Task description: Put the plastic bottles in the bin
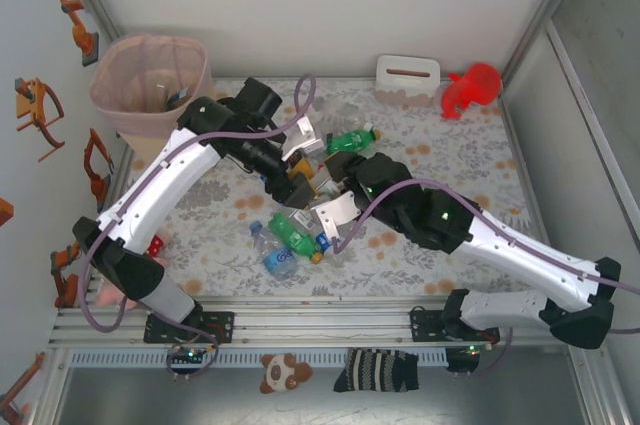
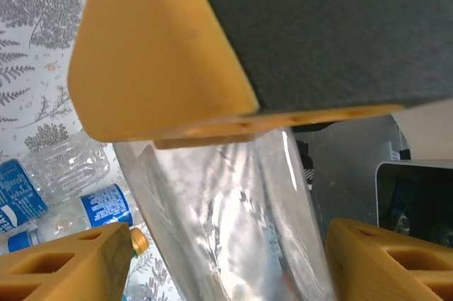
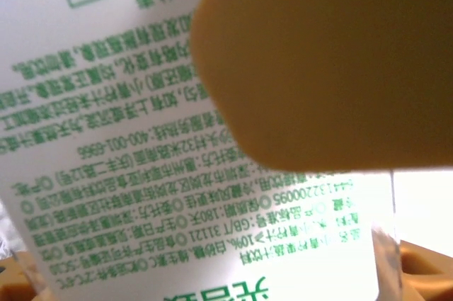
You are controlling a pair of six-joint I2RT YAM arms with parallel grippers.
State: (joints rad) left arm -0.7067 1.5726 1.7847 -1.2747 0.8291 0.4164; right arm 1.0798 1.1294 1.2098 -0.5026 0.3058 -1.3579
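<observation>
occluded: bin [image 1: 150,85] contents unclear; blurred: right tool [image 3: 318,67] finger, cropped

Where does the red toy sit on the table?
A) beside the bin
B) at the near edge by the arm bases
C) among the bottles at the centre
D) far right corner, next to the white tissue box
D: the red toy stands just right of the tissue box at the table's far right.

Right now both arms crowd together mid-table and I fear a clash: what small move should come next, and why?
Probably finish closing the left gripper: a clear bottle sits between its fingers, and the right gripper still holds it.
</observation>
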